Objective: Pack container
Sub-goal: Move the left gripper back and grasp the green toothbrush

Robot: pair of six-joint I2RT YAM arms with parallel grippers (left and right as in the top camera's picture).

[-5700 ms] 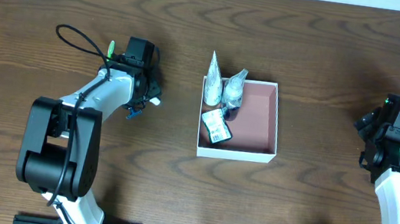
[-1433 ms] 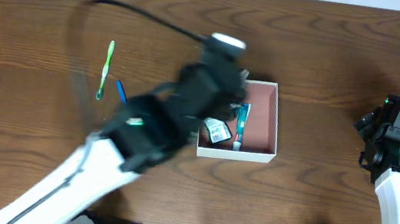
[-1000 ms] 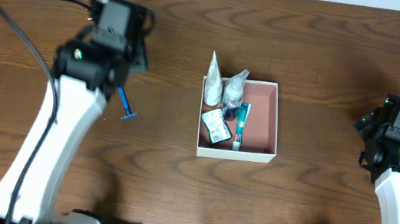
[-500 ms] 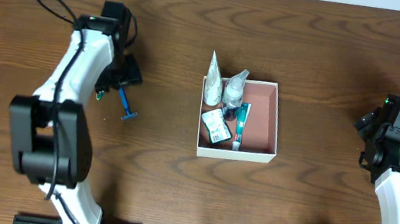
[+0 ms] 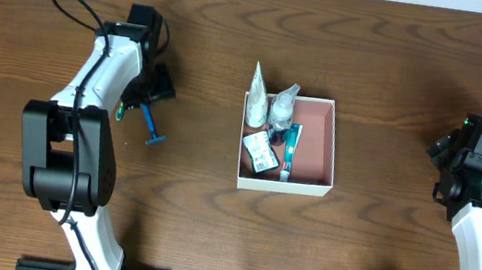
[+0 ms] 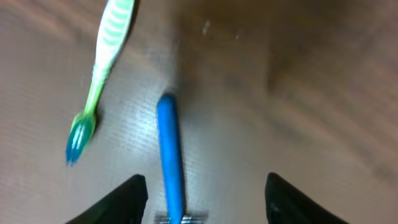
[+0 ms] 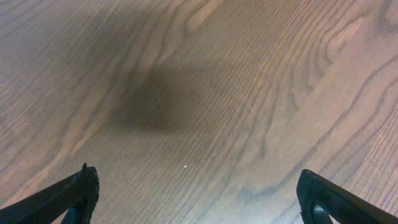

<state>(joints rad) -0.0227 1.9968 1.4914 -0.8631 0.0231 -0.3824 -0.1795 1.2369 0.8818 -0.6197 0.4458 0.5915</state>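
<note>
The left gripper (image 6: 205,190) hangs wide open over the blue razor (image 6: 169,149). The razor looks light, stiff and slippery; it is best pinched across mid-handle. The right gripper (image 7: 196,186) is open too, empty.

Blue razor (image 6: 169,155) lies flat on the brown wooden counter (image 5: 400,63). Green toothbrush (image 6: 102,62) sits just beside it, not touching.

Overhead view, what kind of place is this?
Likely a robotics lab bench, not a bathroom: left arm and right arm flank a wooden table where a razor and toothbrush lie outside the container.
</note>
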